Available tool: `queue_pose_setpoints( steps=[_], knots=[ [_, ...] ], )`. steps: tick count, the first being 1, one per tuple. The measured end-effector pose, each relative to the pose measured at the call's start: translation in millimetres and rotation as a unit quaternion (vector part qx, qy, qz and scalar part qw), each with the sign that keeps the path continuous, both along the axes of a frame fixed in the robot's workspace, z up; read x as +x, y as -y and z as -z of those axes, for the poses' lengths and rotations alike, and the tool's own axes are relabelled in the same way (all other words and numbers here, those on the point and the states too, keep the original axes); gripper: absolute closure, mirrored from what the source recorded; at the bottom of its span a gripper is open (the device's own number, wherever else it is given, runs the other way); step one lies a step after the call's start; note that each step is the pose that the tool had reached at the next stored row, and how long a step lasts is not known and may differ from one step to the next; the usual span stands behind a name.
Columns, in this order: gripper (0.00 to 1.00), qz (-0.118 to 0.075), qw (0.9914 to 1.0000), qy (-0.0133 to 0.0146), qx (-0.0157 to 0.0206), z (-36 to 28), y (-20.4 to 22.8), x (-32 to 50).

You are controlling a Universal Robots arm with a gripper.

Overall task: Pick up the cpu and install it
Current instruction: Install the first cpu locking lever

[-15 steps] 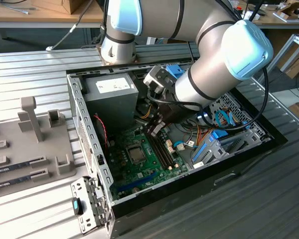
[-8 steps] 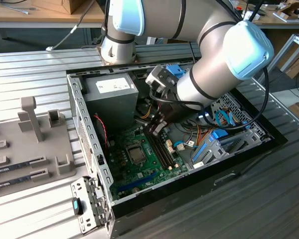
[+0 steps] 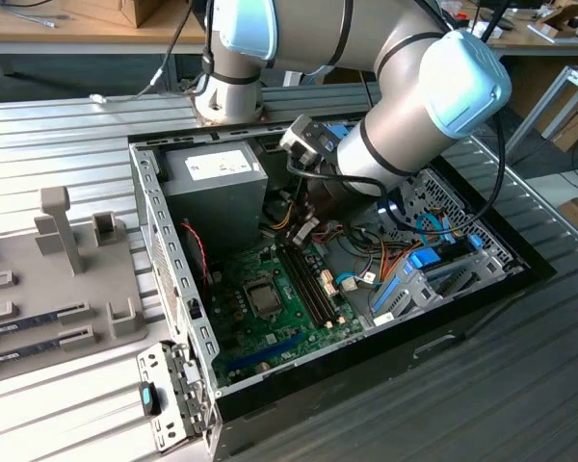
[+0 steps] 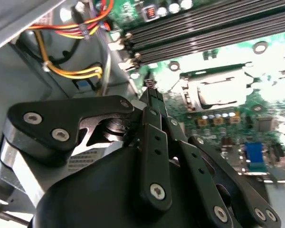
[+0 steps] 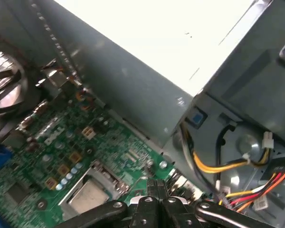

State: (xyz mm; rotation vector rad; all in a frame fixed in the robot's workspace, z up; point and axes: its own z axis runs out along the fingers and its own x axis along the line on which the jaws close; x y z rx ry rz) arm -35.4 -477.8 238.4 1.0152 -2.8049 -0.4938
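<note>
We see the gripper (image 4: 150,90) above the green board (image 3: 270,318), fingers (image 5: 152,186) pressed together and holding nothing, the cpu (image 5: 88,195) sitting in its socket (image 3: 265,300)

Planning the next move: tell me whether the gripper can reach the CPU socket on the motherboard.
Probably yes: the gripper hangs inside the open case close over the socket, with no cable or part crossing between them.

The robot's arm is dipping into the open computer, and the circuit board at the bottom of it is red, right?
Not quite. The circuit board is green, not red, as the exterior view shows. The rest holds: the arm does dip into the open computer.
</note>
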Motion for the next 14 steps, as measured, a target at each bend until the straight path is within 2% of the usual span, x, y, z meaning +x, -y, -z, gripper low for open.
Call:
queue_pose_setpoints(
  steps=[3,5,9,12,13,14],
  knots=[
    [0.89,0.0,1.0,0.0,0.0,0.9,-10.6,-0.5],
    [0.89,0.0,1.0,0.0,0.0,1.3,-14.6,-2.0],
    [0.89,-0.006,0.99998,0.0,0.0001,2.6,-17.3,-7.3],
    [0.89,-0.024,0.99971,0.0,0.0001,3.4,-17.4,-8.5],
    [0.89,-0.041,0.99918,0.0,0.0001,3.9,-17.4,-8.5],
    [0.89,-0.061,0.99812,0.0,0.0001,4.4,-17.4,-8.5]
  ],
)
